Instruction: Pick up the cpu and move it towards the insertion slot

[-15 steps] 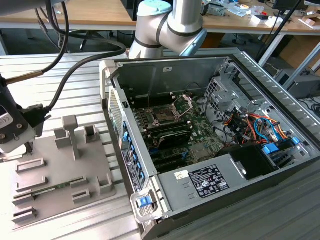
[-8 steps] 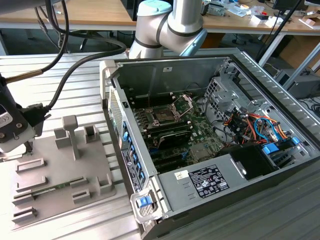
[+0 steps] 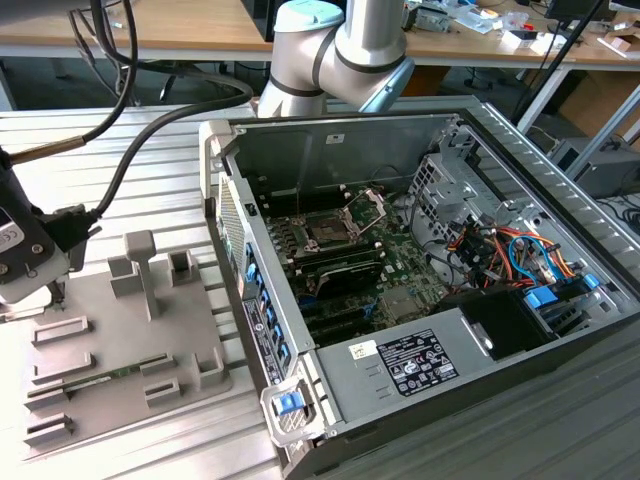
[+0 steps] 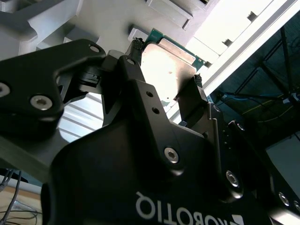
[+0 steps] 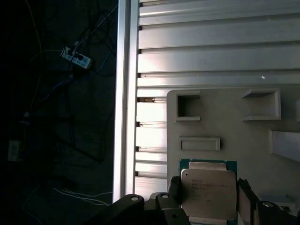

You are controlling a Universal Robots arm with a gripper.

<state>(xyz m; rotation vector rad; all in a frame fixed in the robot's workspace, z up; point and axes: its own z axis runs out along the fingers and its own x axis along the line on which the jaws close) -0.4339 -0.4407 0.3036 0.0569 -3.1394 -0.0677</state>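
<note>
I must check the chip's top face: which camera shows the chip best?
The first wrist view: the chip lies face-on, nearly whole. The second wrist view shows it slanted and glaring. In the exterior view the arm's end hangs over that spot.

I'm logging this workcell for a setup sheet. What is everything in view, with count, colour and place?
table: one, silver slatted aluminium, under everything else.
grey tray: one, grey with raised blocks and pockets, on the table at the exterior view's left.
computer case: one, grey metal, open, at the exterior view's centre and right.
power supply: one, silver box, at the case's near end.
cables: several, orange and blue, inside the case.
cpu: one, silver top on green board, held above the grey tray.
insertion slot: one, dark with silver frame, inside the case.
arm: one, silver with pale blue joints, behind the case.
end effector: one, black, over the tray, shut on the cpu.
</note>
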